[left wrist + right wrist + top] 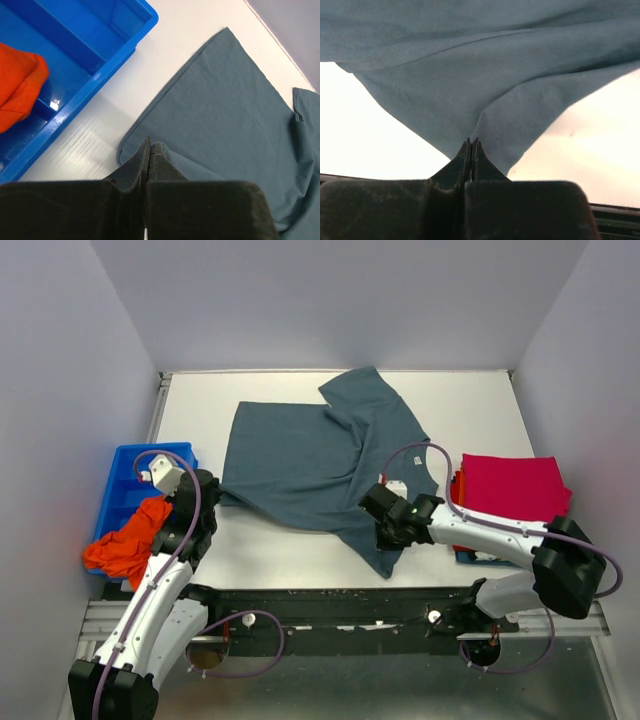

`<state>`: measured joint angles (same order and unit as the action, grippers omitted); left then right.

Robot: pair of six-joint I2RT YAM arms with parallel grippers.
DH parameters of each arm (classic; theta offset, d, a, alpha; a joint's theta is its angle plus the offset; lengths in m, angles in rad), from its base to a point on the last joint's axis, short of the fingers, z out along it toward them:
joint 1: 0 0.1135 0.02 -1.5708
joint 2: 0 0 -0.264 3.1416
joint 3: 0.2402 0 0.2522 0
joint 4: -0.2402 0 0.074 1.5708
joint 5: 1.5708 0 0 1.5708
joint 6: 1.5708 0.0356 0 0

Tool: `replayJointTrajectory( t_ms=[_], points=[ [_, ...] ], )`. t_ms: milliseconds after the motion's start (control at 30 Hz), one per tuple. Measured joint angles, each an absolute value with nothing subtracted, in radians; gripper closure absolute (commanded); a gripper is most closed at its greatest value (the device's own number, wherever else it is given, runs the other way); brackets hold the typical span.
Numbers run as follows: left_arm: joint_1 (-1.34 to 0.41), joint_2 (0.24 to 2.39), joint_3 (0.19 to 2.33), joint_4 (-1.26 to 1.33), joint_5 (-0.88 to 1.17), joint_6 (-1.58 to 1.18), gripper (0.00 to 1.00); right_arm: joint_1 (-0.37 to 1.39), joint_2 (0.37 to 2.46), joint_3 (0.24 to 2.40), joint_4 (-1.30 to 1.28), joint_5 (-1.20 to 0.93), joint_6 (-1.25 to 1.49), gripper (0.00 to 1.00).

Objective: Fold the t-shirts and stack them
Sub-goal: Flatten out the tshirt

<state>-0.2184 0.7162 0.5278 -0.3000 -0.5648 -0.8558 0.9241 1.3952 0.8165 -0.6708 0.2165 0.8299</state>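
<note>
A slate grey-blue t-shirt (310, 455) lies spread across the middle of the table, with one sleeve folded over at the back. My left gripper (212, 502) is at its near left corner, where the left wrist view has the jaws (150, 145) shut on a fold of the hem of the shirt (225, 105). Over at the near right corner, my right gripper (388, 536) is shut on the cloth, and the right wrist view shows the shirt (485, 75) pinched between its jaws (472, 142). A folded magenta-pink t-shirt (515, 487) tops a stack on the right. An orange t-shirt (125, 542) hangs out of the bin.
A blue plastic bin (128, 472) with dividers stands at the left edge of the table, seen up close in the left wrist view (95, 55). The table's front edge and a black rail (330, 600) run just below the shirt. Grey walls enclose three sides.
</note>
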Motion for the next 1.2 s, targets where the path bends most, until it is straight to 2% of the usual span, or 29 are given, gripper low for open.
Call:
replayJointTrajectory(
  t_ms=[233, 433, 600, 700, 867, 1000, 1200],
  points=[
    [-0.218, 0.718, 0.528, -0.299, -0.562, -0.856, 1.00, 0.896, 1.284, 0.815, -0.743, 0.282, 0.857, 0.99],
    [-0.218, 0.838, 0.602, -0.283, -0.540, -0.844, 1.00, 0.585, 1.259, 0.911, -0.718, 0.226, 0.793, 0.99],
    [-0.218, 1.027, 0.812, -0.259, -0.540, -0.830, 1.00, 0.364, 1.364, 1.256, -0.700, 0.152, 0.748, 0.99],
    [-0.218, 1.198, 1.041, -0.290, -0.549, -0.807, 1.00, 0.252, 1.470, 1.555, -0.717, 0.108, 0.726, 0.99],
    [-0.220, 1.332, 1.368, -0.351, -0.589, -0.744, 1.00, 0.166, 1.547, 1.973, -0.757, 0.088, 0.693, 0.99],
    [-0.220, 1.280, 1.531, -0.368, -0.618, -0.670, 1.00, 0.162, 1.437, 2.076, -0.725, 0.065, 0.646, 0.99],
    [-0.222, 1.196, 1.755, -0.316, -0.597, -0.554, 1.00, 0.163, 1.179, 2.088, -0.569, 0.004, 0.534, 0.99]
  ],
)
